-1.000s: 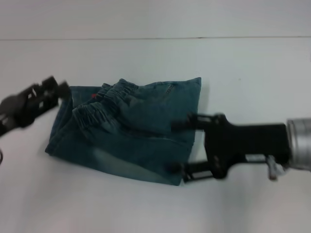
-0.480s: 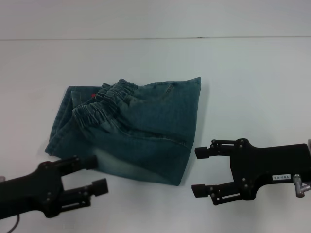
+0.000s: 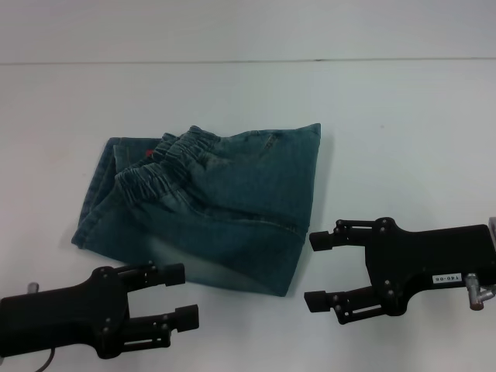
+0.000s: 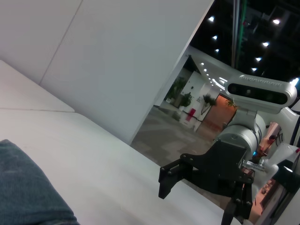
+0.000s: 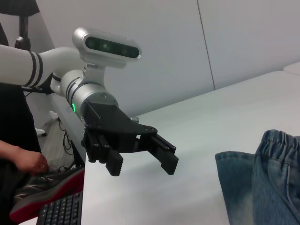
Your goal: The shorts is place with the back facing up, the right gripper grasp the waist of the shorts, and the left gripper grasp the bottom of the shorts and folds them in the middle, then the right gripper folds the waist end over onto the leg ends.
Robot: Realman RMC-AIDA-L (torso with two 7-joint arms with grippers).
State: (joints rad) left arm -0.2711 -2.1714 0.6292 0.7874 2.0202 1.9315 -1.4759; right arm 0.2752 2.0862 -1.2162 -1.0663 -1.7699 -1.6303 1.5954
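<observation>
The blue denim shorts (image 3: 205,205) lie folded on the white table, with the elastic waist (image 3: 167,159) resting on top toward the left-back. My left gripper (image 3: 180,294) is open at the near left, just in front of the fold's front edge, holding nothing. Right of the shorts' near corner, my right gripper (image 3: 317,270) is also open and empty. The left wrist view shows a corner of the shorts (image 4: 28,187) and the right gripper (image 4: 197,197) across the table. A part of the shorts (image 5: 262,183) and the left gripper (image 5: 143,159) appear in the right wrist view.
The white table (image 3: 403,132) spreads around the shorts, and its far edge runs as a line across the back. A person's hand and a keyboard (image 5: 56,211) show beyond the table's side in the right wrist view.
The left arm left the shorts' left edge, swung to the near left and slid a little right. The right gripper drew back off the shorts' right edge and now holds still.
</observation>
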